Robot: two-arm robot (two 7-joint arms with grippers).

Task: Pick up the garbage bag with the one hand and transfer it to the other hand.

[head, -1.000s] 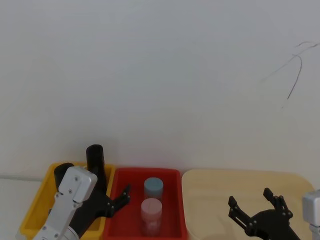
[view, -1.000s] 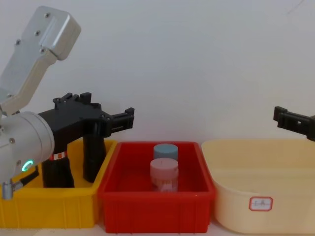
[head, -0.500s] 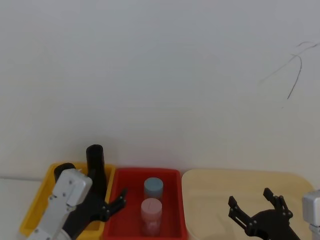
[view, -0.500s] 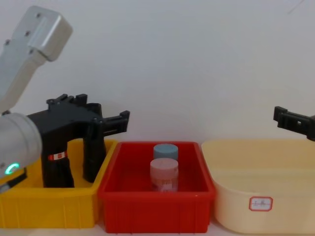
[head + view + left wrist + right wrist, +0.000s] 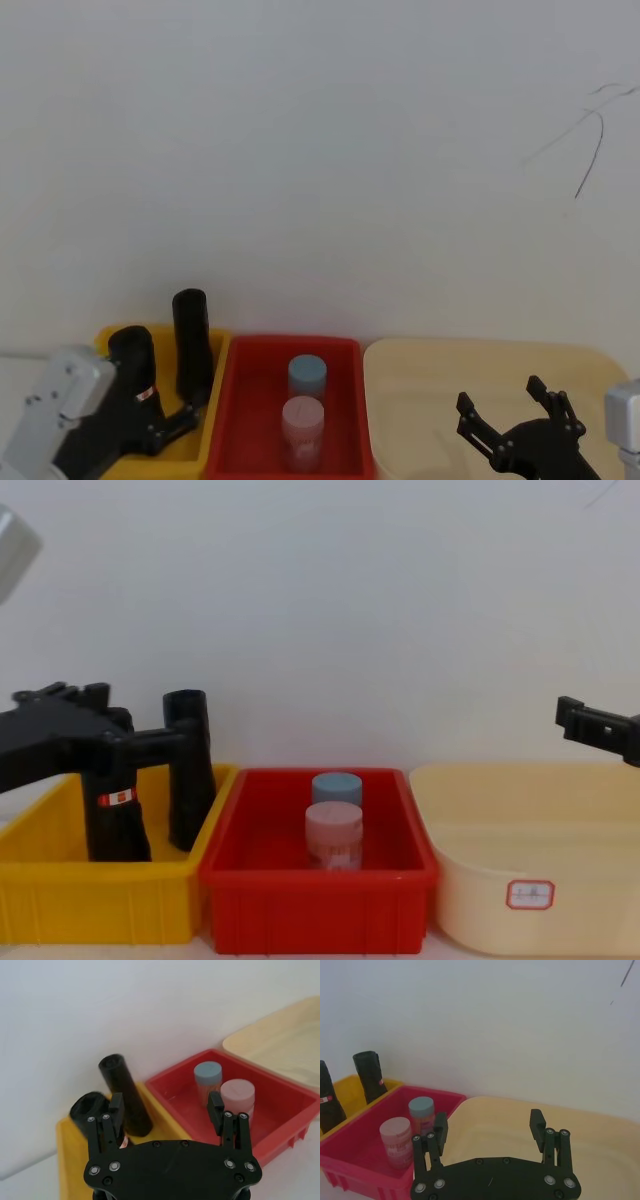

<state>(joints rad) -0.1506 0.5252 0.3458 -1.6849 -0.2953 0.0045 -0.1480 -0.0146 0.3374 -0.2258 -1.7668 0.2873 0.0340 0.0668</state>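
Observation:
The garbage bag (image 5: 132, 358) is a thick black roll with a red-and-white label band, standing upright in the yellow bin (image 5: 218, 425). It also appears as the garbage bag (image 5: 116, 825) in the chest view, the garbage bag (image 5: 89, 1109) in the left wrist view and the garbage bag (image 5: 327, 1105) in the right wrist view. My left gripper (image 5: 175, 425) hangs open on the near side of the bag, holding nothing. The left gripper (image 5: 165, 742) covers the bag's top in the chest view, and in its own wrist view the left gripper (image 5: 166, 1110) has its jaws wide apart. My right gripper (image 5: 505, 405) is open over the beige basin (image 5: 420, 380), far from the bag.
A slimmer black roll (image 5: 190, 340) stands beside the bag in the yellow bin (image 5: 100, 890). The red bin (image 5: 315, 895) in the middle holds a blue-lidded jar (image 5: 335, 785) and a pink-lidded jar (image 5: 333, 830). A white wall rises close behind.
My left arm has drawn back to the left and toward me, from the red bin's edge to the yellow bin's near side, uncovering more of both rolls. The right arm has not moved.

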